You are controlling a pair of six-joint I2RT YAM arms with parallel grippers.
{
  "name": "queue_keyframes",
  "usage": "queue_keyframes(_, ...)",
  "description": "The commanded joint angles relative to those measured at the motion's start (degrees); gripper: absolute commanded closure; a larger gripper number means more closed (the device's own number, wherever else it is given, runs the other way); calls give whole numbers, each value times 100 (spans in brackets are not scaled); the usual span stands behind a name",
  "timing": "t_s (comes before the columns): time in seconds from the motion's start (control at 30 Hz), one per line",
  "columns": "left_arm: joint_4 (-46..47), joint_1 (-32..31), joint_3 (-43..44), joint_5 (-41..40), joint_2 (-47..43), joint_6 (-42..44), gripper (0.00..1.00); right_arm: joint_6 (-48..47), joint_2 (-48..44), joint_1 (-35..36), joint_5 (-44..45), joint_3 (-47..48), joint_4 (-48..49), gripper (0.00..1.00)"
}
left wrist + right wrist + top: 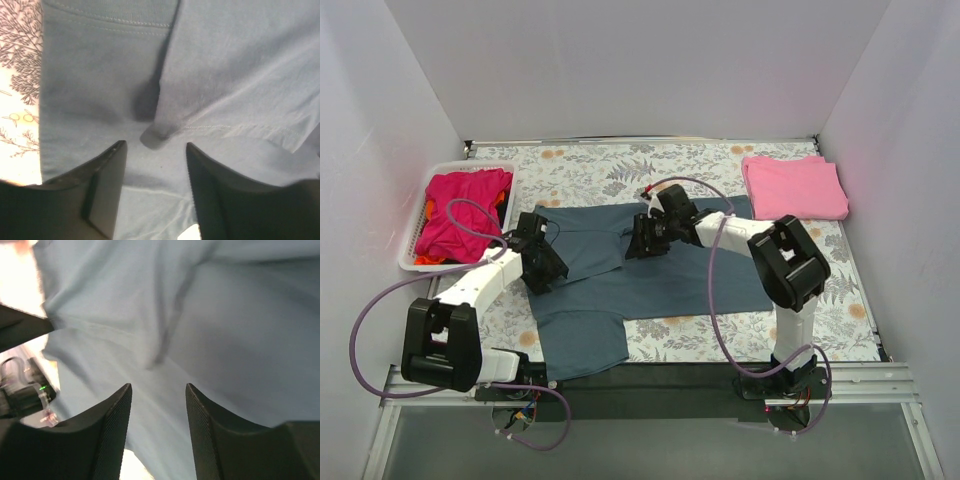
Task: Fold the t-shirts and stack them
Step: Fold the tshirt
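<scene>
A dark slate blue-grey t-shirt (650, 275) lies spread on the flowered table cover, partly folded over at its left half. My left gripper (548, 268) is open just above its left part; the left wrist view shows a folded hem corner (155, 136) between and ahead of the fingers (107, 185). My right gripper (642, 240) is open over the shirt's upper middle, cloth (200, 330) filling the view between its fingers (205, 430). A folded light pink t-shirt (794, 186) lies at the back right. Magenta (460, 210) and orange-red (501, 198) shirts lie in the basket.
A white slotted basket (412, 240) stands at the left edge of the table. White walls close in the left, back and right sides. The arms' purple cables (715, 290) loop over the table. The table's dark front edge (650, 385) runs below the shirt.
</scene>
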Motion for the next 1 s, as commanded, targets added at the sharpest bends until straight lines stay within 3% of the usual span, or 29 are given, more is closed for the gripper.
queue_keyframes(0.0, -102, -11, 443, -360, -207, 56, 46, -842, -697, -538, 768, 91, -663, 53)
queue_keyframes(0.2, 328, -11, 1347, -704, 574, 311, 44, -1537, -1066, -1724, 1384, -32, -936, 53)
queue_keyframes(0.43, 891, -3, 2447, -923, 2199, 540, 46, -1670, -716, -2656, 1569, 143, -936, 53)
queue_keyframes(0.77, 901, 208, 3966, -1161, 4116, 672, 47, -1591, 400, -2973, 1534, 873, -936, 53)
queue_keyframes(0.97, 830, 428, 4925, -951, 5232, 830, 47, -1468, 1296, -3307, 1279, 1786, -971, 51)
